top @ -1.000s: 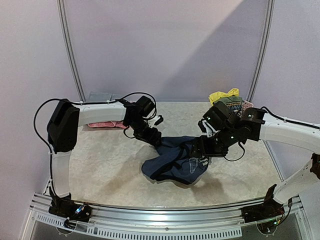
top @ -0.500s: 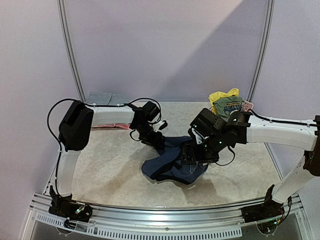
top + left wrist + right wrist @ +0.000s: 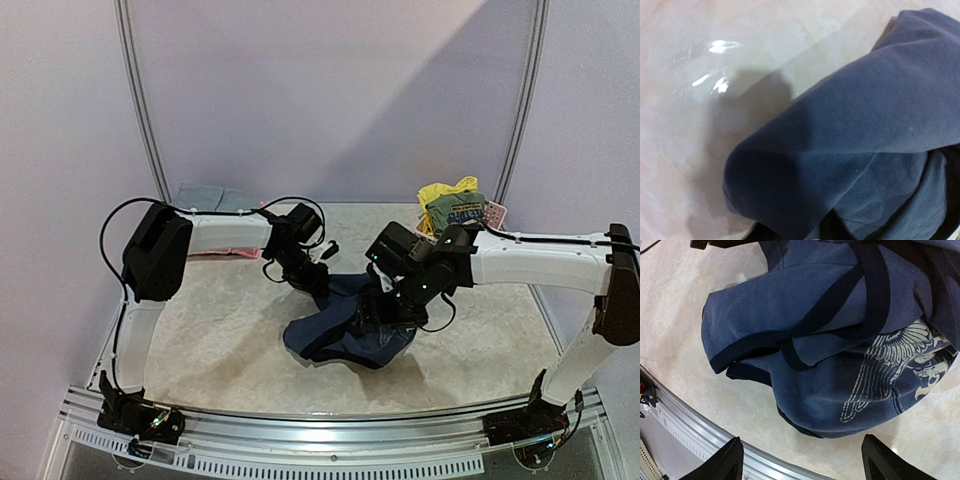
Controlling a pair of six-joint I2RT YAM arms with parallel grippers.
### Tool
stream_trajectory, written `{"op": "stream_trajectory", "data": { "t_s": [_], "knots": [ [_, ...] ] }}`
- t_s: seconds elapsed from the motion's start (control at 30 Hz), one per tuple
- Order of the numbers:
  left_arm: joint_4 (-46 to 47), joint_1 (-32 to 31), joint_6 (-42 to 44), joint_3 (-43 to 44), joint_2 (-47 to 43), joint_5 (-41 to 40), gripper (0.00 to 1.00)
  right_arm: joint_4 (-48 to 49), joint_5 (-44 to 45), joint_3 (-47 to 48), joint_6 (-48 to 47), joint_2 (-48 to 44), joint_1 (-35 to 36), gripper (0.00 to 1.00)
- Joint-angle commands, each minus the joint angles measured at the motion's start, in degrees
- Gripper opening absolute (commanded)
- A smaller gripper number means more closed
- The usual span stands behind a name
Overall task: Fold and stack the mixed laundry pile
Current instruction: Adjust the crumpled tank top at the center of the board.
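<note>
The navy sleeveless top lies crumpled mid-table, its white print facing up. My left gripper sits at the top's upper left edge. In the left wrist view a fold of navy fabric bunches into the jaws and hides the fingertips, so it looks shut on that fold. My right gripper hovers open over the top's near hem, with nothing between its fingers. The rest of the pile stands at the back right, a yellow piece over a green printed tee.
A pink basket peeks out behind the green tee. A pink cloth lies under the left forearm, and a grey garment lies at the back left. The metal front rail runs close below the right gripper.
The left gripper slid right onto the navy top's edge and its jaws closed on the fabric. The right arm swung left, further over the top.
</note>
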Motion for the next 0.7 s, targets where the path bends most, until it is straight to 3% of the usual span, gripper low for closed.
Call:
{"op": "stream_trajectory", "data": {
  "t_s": [0.0, 0.07, 0.43, 0.67],
  "knots": [
    [0.7, -0.2, 0.1, 0.7, -0.1, 0.3, 0.11, 0.7, 1.1, 2.4, -0.2, 2.7, 0.5, 0.82],
    [0.6, -0.2, -0.1, 0.2, -1.0, -0.4, 0.00, 0.4, 1.8, 3.8, 0.5, 4.7, 0.5, 0.81],
    [4.3, -0.1, -3.4, -9.7, -8.5, -0.6, 0.00, 0.4, -0.4, 16.6, -1.1, 18.2, 0.5, 0.74],
    [6.6, -0.1, -5.5, -16.1, -13.1, -1.4, 0.00, -0.8, -3.0, 18.1, -0.1, 24.2, 0.5, 0.64]
  ]
}}
